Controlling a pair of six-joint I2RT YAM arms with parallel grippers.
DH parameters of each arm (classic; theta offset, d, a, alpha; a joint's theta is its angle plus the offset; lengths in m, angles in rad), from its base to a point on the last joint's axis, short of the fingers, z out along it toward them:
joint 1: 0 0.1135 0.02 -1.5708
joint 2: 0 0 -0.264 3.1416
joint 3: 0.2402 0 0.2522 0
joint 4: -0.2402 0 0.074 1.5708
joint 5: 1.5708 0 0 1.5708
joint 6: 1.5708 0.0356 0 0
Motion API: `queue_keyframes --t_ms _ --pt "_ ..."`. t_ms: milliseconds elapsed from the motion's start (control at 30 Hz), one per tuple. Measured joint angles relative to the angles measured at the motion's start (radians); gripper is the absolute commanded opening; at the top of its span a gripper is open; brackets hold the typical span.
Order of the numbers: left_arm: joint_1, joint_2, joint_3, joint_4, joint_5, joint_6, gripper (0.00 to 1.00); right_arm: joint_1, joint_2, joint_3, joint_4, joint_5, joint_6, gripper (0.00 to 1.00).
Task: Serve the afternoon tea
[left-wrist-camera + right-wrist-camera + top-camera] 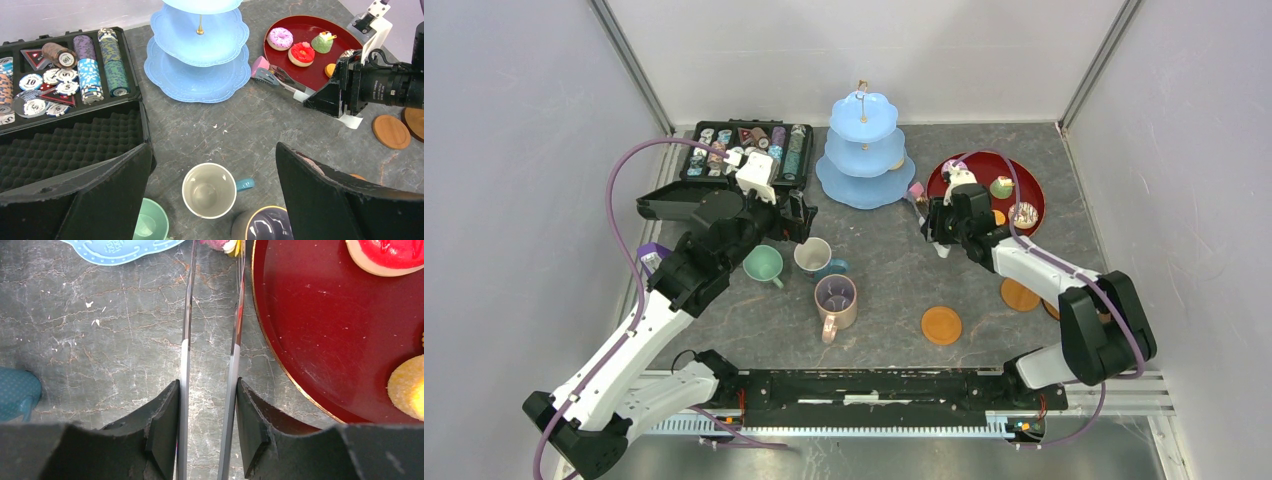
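The pale-blue three-tier stand [861, 150] rises at the back centre. To its right a red tray [1024, 185] carries pastries: a pink doughnut [280, 38], a red one [301, 53] and a green one [323, 42]. My right gripper [207, 387] is shut on the metal tongs [185, 340], whose tips hold a pink pastry [259, 65] between tray and stand. My left gripper [212, 150] hangs open above the white-and-blue mug [209, 190], touching nothing. Close by are the mint mug [762, 264] and the pink-purple mug [835, 297]. Brown coasters [941, 325] [1020, 294] lie at the front right.
An open black case [744, 150] of poker chips sits at the back left, its foam-lined lid under my left arm. Grey walls close in the table on three sides. A yellow pastry [407, 385] lies on the tray near my right fingers.
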Motion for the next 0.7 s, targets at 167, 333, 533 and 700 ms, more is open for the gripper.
queue_keyframes --t_ms 167,333,533,700 --pt "0.0 0.0 0.0 0.0 0.0 0.0 0.99 0.006 -0.022 0.0 0.0 0.016 -0.039 0.08" --pt "0.0 0.0 0.0 0.0 -0.001 0.0 0.99 0.02 -0.044 0.001 -0.002 0.038 -0.108 0.13" --pt "0.0 0.002 0.0 0.0 0.001 0.0 0.99 0.023 -0.044 0.025 -0.03 0.063 -0.142 0.46" --pt "0.0 0.002 0.0 0.0 0.001 0.0 0.99 0.023 -0.015 0.055 -0.031 0.061 -0.141 0.52"
